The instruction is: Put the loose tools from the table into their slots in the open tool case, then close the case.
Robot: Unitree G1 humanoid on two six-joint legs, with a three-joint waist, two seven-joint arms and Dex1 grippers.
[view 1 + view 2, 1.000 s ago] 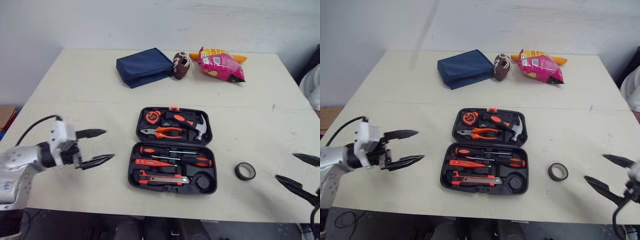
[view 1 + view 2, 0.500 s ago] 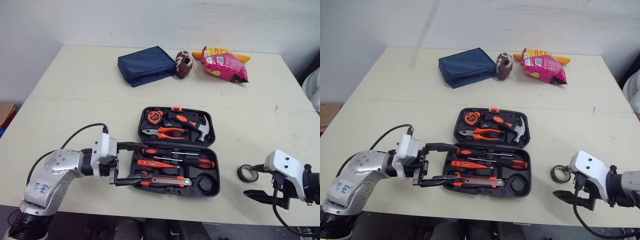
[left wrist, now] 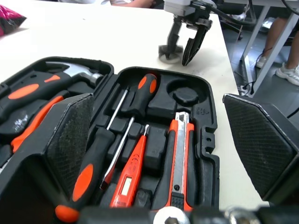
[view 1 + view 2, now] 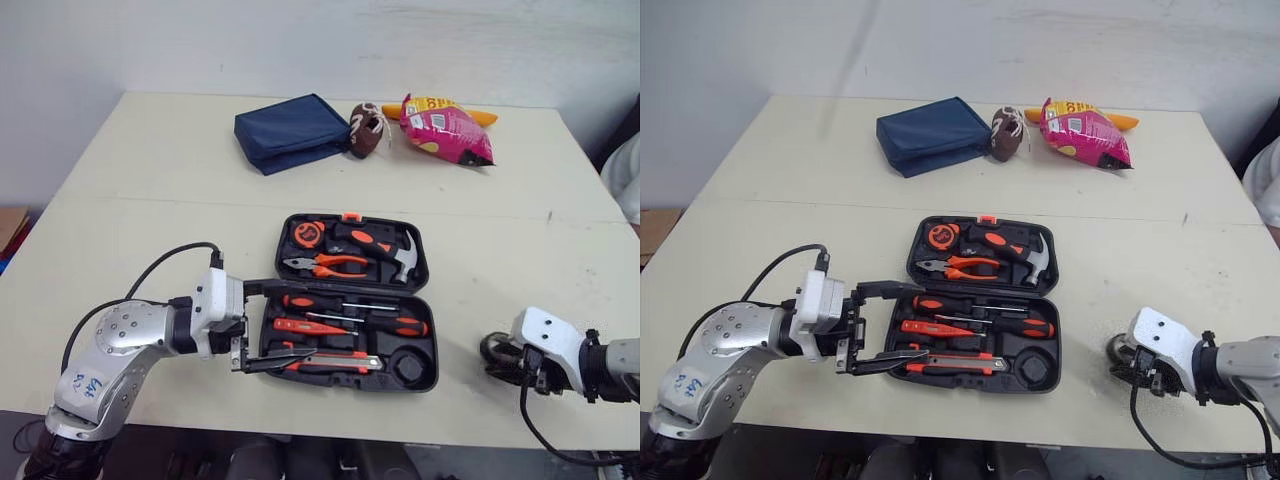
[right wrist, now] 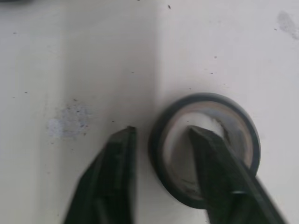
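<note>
Your right gripper (image 5: 161,135) is spread and straddles the wall of the tape roll (image 5: 245,128): one finger inside the ring, one just outside, not pinching. The roll lies flat on the tabletop (image 4: 150,230), well right of the open tool case (image 4: 428,350). Your left gripper (image 4: 285,325) is spread wide at the case's left edge, one finger by the screwdrivers (image 4: 340,303), the other by the utility knife (image 4: 330,360).
</note>
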